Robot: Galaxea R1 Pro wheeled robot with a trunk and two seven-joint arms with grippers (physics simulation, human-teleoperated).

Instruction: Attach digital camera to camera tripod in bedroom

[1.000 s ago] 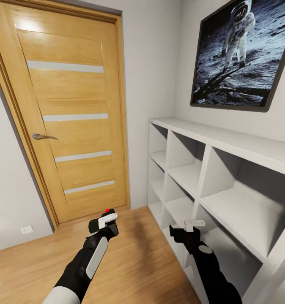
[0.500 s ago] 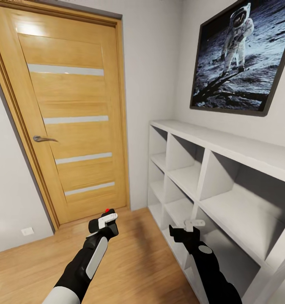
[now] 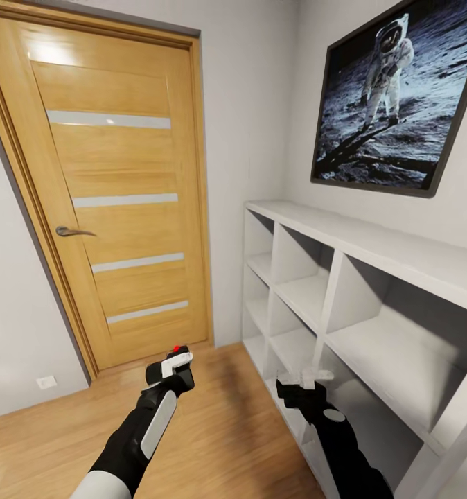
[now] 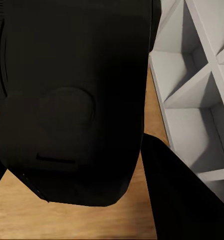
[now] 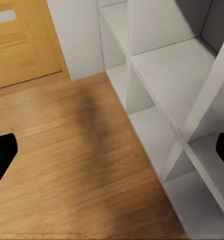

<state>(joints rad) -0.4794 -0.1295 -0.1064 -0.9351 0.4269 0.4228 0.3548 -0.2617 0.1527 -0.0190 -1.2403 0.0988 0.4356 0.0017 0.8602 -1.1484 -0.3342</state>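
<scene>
Digital camera (image 3: pixel 172 367), dark with a red dot on top, sits clamped in the left gripper (image 3: pixel 170 371) above the wood floor (image 3: pixel 53 443), facing a closed wooden door (image 3: pixel 122 208). The right gripper (image 3: pixel 304 384), fingers spread wide and holding nothing, hangs beside the white cubby shelf (image 3: pixel 372 242).

Light wood floor (image 3: pixel 46 433); white cubby shelf (image 3: pixel 372 239) standing on it.

No text, label, brand or number can be read; the framed astronaut picture (image 3: pixel 393 104), at two o'clock above the cubby shelf (image 3: pixel 372 239), bears no legible writing.
</scene>
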